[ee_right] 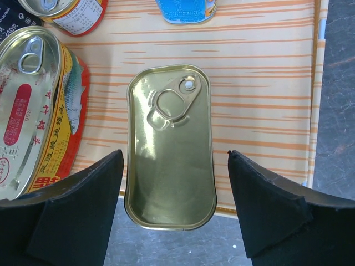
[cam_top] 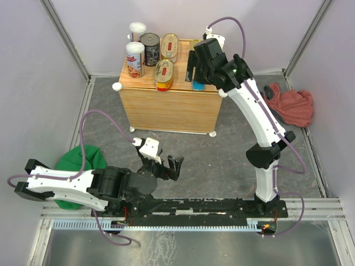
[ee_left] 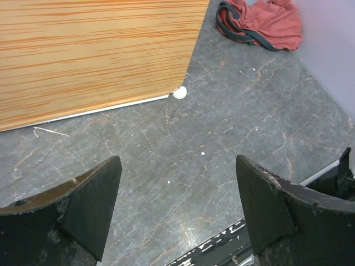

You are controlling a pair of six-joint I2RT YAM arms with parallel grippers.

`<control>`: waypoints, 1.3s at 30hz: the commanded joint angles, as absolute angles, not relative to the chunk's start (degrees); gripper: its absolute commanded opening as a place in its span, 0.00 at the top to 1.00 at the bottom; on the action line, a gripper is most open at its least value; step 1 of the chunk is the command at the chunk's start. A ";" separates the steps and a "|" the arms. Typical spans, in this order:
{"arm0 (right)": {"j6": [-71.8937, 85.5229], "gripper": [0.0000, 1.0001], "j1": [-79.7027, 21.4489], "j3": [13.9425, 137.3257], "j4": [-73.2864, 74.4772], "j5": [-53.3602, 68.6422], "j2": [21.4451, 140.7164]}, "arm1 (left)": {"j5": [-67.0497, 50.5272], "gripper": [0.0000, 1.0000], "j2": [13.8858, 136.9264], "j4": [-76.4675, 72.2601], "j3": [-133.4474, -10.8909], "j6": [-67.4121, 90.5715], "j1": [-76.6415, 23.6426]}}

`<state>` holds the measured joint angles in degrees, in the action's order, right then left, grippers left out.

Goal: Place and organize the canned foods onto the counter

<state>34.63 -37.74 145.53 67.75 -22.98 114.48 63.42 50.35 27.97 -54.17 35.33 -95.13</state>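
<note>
1. Over the right end of the counter: right gripper, spread wide and clasping nothing, straddling a rectangular gold tin with a gap on either side.
2. Lying flat with its pull ring up, right at the counter's near edge (seems to overhang slightly in the wrist view, though possibly only the angle). Just beyond it, a second rectangular tin, blue-sided.
3. Elsewhere on the top, toward the left and back: tall white-lidded cylinders, a dark round tin and oval gold-red tins, standing close together.
4. Step in hand, judged from this: placing apparently finished, with all seven cans seemingly on the counter; tidying of the last tin probably under way.
5. Next move calls for either closing across the tin's narrow width and nudging it inward from the edge, or rising straight up. Either way, mind the oval tin just beside the left finger.
6. Right arm: stretched far forward from its base, elbow high, wrist bent so the fingers point down at the top.
7. Left arm: folded low near its base; left gripper open and empty, aimed at the grey floor in front of the counter, well apart from every can.
</note>
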 commanded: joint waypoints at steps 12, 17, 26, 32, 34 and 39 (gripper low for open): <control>30.96 0.17 -40.50 129.27 62.73 -29.44 92.78 | 73.25 0.09 45.69 33.61 -50.73 42.84 -94.79; 29.30 0.17 -40.46 117.56 61.13 -35.23 81.79 | 72.50 0.09 41.01 34.80 -46.17 44.69 -91.99; 31.35 0.19 -40.32 98.34 61.51 -37.70 68.43 | 67.92 0.08 42.69 35.44 -43.76 42.93 -84.95; 33.62 0.13 -40.00 78.66 56.00 -36.13 58.11 | 53.27 0.07 43.63 24.35 -37.53 35.70 -71.97; 34.95 0.07 -40.07 73.21 54.09 -36.13 54.46 | 46.08 0.07 43.81 20.71 -35.60 33.52 -67.58; 40.22 0.01 -40.00 65.41 55.33 -37.69 48.41 | 38.14 0.07 44.49 13.32 -32.88 29.80 -63.17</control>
